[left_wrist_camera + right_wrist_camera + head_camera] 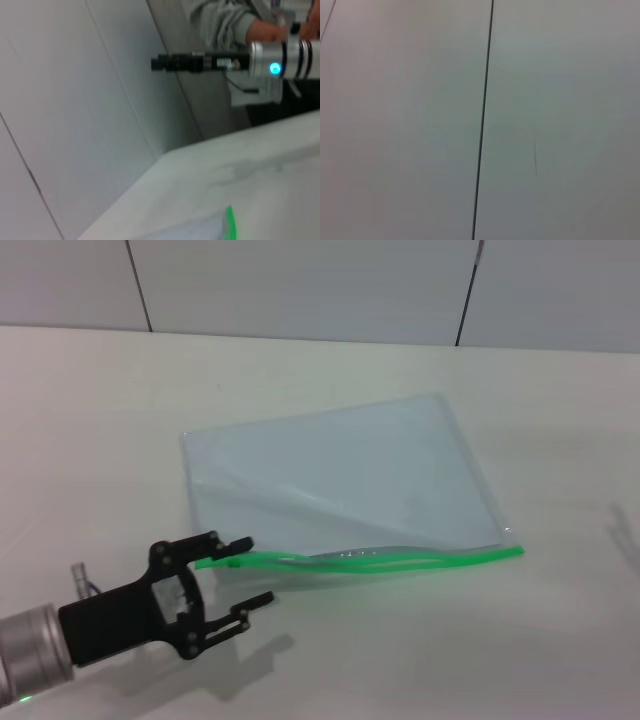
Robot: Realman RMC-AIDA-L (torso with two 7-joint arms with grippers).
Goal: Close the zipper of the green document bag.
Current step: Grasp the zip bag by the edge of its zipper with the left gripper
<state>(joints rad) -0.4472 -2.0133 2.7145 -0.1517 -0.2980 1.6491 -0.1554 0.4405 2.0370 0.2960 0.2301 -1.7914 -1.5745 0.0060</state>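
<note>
A pale surface [90, 410] runs back to a grey panelled wall [300, 285]. One green document bag [335, 475] lies flat on it, its single zipper [400, 558] gaping along the near edge. The left gripper [250, 570] has its jaws spread around the zipper's end. The right gripper [160, 63] hangs far off, its jaws parted.

A white table [90, 420] carries everything. The bag [340, 475] lies flat at centre, its zipper [380, 560] along the six o'clock edge.
</note>
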